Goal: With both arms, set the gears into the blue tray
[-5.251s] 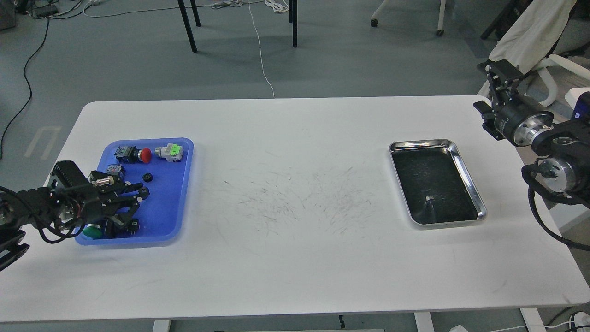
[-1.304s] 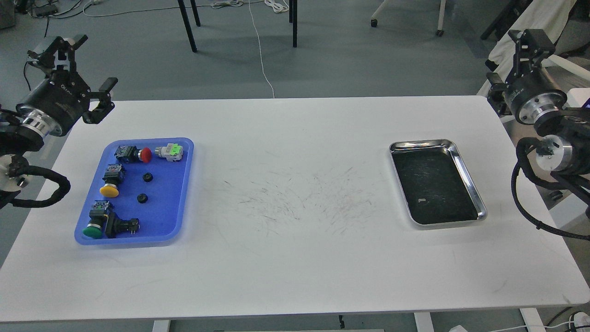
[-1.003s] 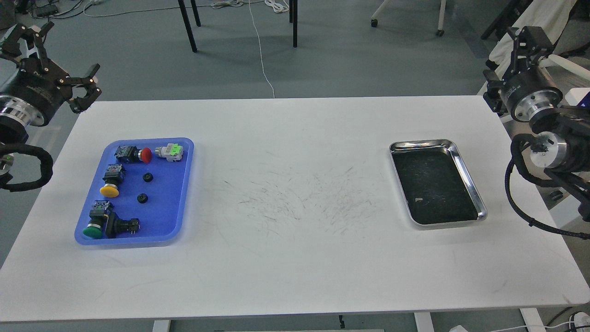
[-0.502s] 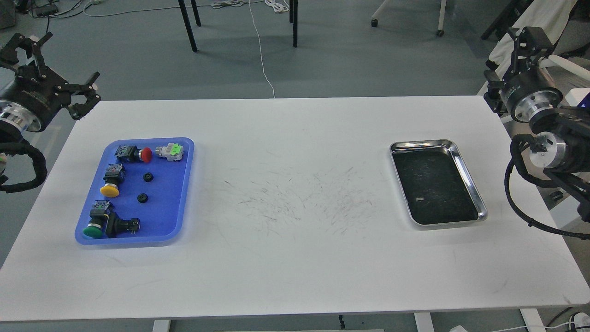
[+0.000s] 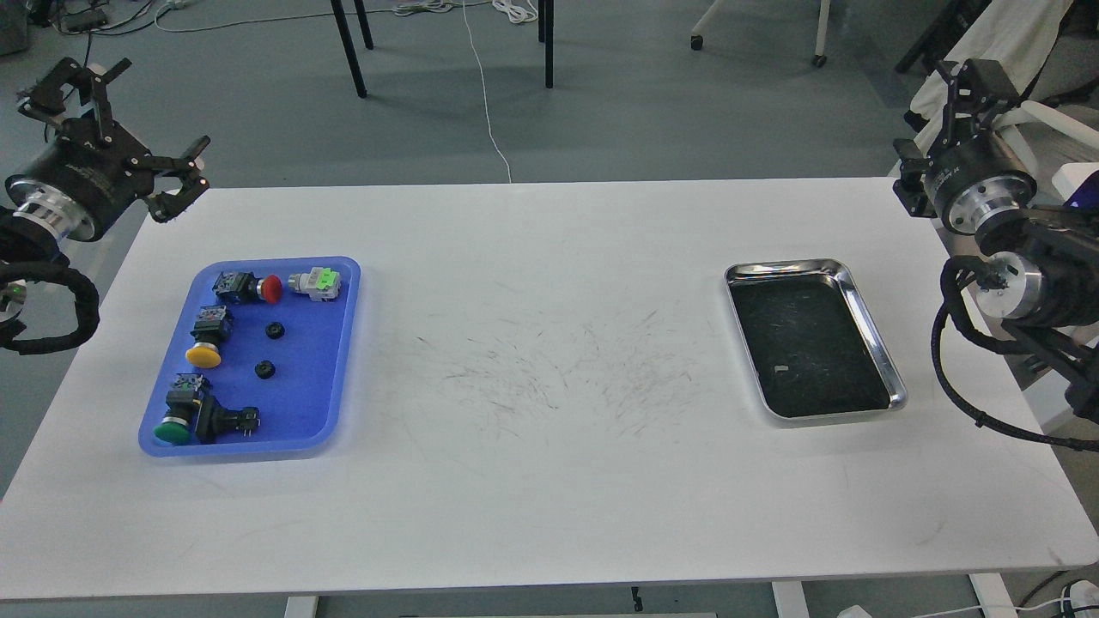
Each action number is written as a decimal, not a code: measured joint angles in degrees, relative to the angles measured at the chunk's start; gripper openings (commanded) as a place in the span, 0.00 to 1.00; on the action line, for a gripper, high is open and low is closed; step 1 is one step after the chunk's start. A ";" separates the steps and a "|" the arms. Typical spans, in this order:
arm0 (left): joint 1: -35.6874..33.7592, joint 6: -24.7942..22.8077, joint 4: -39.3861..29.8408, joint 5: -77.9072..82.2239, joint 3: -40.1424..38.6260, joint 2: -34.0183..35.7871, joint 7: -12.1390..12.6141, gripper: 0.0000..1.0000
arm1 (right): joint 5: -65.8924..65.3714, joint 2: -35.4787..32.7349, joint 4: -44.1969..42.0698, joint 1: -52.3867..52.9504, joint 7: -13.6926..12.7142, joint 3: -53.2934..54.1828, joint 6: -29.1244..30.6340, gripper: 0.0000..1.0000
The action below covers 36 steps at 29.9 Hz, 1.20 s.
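Black and spread wide, the left gripper [image 5: 116, 129] hung off the table's far left corner, well up and left of the blue tray [image 5: 330, 360], its two fingers far apart and holding nothing. The blue tray lay on the white table [image 5: 549, 481] near that left end. Inside it, the gears [image 5: 275, 330] sat in the tray's middle, one just behind the other, apart and not touching. Along the tray's left side and far rim lay pushbutton switches [image 5: 206, 339] with red, green and yellow caps. Well to the right of the blue tray, across a scuffed stretch of table, lay a steel tray [image 5: 893, 390] with a dark bottom. Farther right again, beyond the table edge, the right gripper [image 5: 962, 99] pointed about level, toward the far side; whether its fingers were parted I cannot tell.
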 measured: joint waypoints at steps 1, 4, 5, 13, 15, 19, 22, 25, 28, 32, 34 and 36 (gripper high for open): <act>-0.02 -0.10 -0.71 0.27 0.45 0.09 0.23 0.98 | 0.00 -0.12 0.07 0.00 0.00 0.00 0.00 0.97; -0.23 -0.15 -1.90 1.12 5.55 0.06 1.03 0.98 | -0.01 -0.35 0.23 -0.02 0.00 0.00 0.00 0.97; -0.60 -0.05 -2.01 1.27 7.27 -0.04 1.11 0.98 | -0.01 -0.39 0.24 -0.02 0.00 0.00 0.00 0.97; -1.25 0.46 -1.62 1.38 9.31 0.14 -0.73 0.99 | 0.16 0.01 0.20 0.05 -0.15 1.08 -0.03 0.97; -1.36 0.51 -1.26 1.38 8.83 0.16 -1.92 0.99 | 0.78 0.08 0.20 0.43 -0.16 1.17 -0.03 0.97; -1.11 0.71 -1.15 1.29 7.51 0.30 -2.94 0.99 | 1.47 0.10 0.16 0.69 -0.16 1.50 -0.03 0.97; -0.79 0.69 -0.87 1.15 7.29 0.52 -3.36 0.98 | 1.48 -0.36 0.50 0.70 -0.16 2.18 0.32 0.99; -0.74 0.63 -0.60 1.03 7.24 0.78 -4.53 0.99 | 1.46 -0.53 0.72 0.70 -0.25 2.61 0.47 0.99; -0.69 0.57 -0.60 0.98 7.20 0.82 -5.08 0.99 | 1.37 -0.65 0.80 0.70 -0.27 2.78 0.41 0.99; -0.69 0.28 -0.60 0.81 7.17 0.85 -5.10 0.98 | 1.30 -0.65 0.87 0.69 -0.26 2.80 0.27 0.99; -0.46 0.09 -0.60 0.73 7.13 0.86 -5.04 0.99 | 1.27 -0.60 0.89 0.65 -0.25 2.80 0.26 0.99; -0.16 -0.08 -0.57 0.68 6.80 0.86 -5.03 0.99 | 1.26 -0.46 0.86 0.65 -0.23 2.80 0.27 0.99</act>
